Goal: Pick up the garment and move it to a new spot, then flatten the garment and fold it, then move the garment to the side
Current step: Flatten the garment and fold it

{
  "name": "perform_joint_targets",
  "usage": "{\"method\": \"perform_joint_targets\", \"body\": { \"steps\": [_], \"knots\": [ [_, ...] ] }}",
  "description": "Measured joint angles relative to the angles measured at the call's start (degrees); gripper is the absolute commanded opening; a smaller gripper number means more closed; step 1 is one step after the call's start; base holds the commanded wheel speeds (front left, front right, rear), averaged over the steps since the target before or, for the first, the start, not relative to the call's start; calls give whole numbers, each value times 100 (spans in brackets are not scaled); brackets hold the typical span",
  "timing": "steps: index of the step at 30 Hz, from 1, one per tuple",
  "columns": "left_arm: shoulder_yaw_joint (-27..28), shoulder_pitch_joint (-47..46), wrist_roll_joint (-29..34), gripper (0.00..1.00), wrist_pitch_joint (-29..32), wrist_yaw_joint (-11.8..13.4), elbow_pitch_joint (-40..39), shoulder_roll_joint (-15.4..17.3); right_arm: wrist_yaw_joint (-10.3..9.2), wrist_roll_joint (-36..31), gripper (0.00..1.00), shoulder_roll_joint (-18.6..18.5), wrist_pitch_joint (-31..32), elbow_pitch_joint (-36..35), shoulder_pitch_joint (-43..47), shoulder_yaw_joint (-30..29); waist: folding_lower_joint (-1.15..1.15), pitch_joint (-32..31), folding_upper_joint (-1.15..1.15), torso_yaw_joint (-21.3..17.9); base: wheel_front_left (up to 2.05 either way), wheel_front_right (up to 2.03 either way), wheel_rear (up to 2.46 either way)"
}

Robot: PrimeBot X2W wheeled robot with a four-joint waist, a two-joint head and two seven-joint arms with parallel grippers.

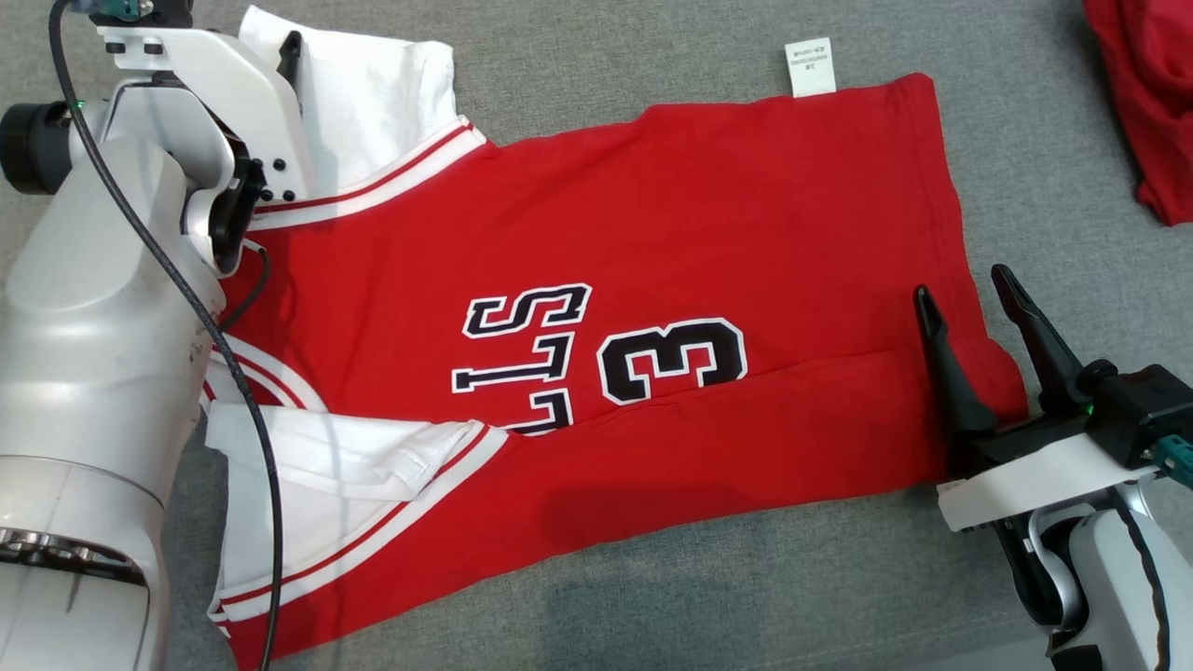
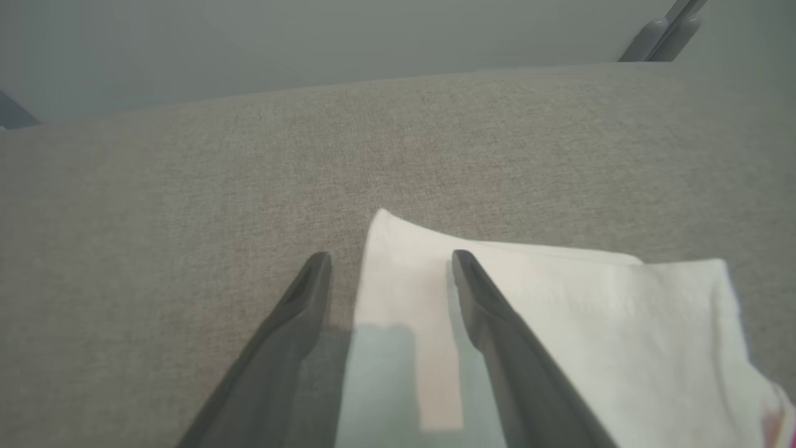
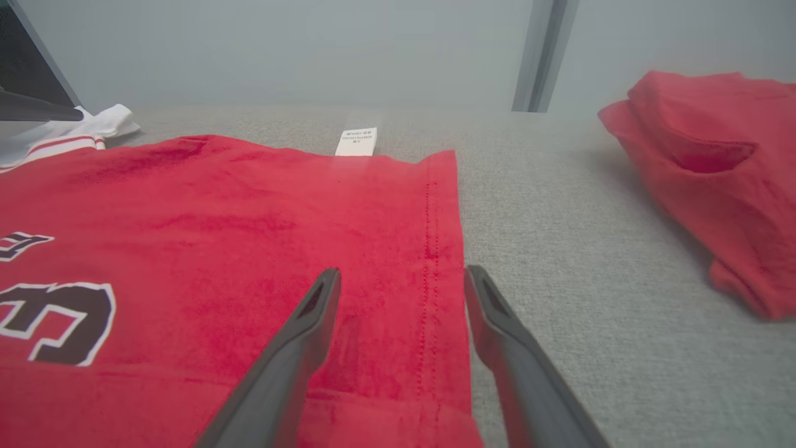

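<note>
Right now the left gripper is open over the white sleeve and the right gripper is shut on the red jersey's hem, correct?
Not quite. The right gripper is open, not shut: the right wrist view shows it astride the hem of the red jersey with a clear gap between its jaws. The rest holds: the left gripper is open over the white sleeve.

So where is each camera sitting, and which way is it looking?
Head view: on the head, looking down at the red jersey on the grey surface; left arm and right gripper show.
Left wrist view: on the left wrist, looking along the open left gripper at a white sleeve.
Right wrist view: on the right wrist, looking along its open fingers over the jersey's hem.
Shared: head and right wrist views both show the white label and another red garment.
</note>
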Motion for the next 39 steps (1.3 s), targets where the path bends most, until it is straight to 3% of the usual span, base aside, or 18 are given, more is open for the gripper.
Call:
{"method": "perform_joint_targets", "body": {
  "steps": [13, 14, 16, 21, 22, 29, 39],
  "knots": [
    [-172, -526, 74, 100, -91, -143, 776, 5, 0, -104, 100, 114, 0, 2, 1, -58, 0, 122, 0, -230, 0, 0, 0],
    [-185, -542, 80, 80, -92, -143, 804, -1, 0, -111, 100, 120, 0, 4, 1, -58, 0, 121, 0, -236, 0, 0, 0],
    [-211, -584, 79, 0, -89, -210, 911, -26, 0, -144, 100, 157, 0, 4, 1, -58, 0, 112, 0, -245, 0, 0, 0],
    [-255, -661, 76, 0, -237, -324, 956, -71, 0, -118, 100, 182, 0, -15, -26, -103, 0, 123, 0, -185, 0, 0, 0],
    [-249, -793, 58, 0, -247, -454, 953, -78, 0, 186, 100, 84, 64, -66, -299, -35, 0, 147, 0, -136, 0, 0, 0],
    [-216, -1022, -41, 0, -232, -656, 820, -66, 0, 1419, 100, -553, 1270, 82, -1573, 51, 0, 270, 0, -5, 0, 0, 0],
    [-269, -1048, -75, 0, -181, -757, 667, 22, -1, 2324, 100, -700, 2670, 1294, -2863, 548, 0, 336, 0, 97, 0, 0, 0]
  ]
}}
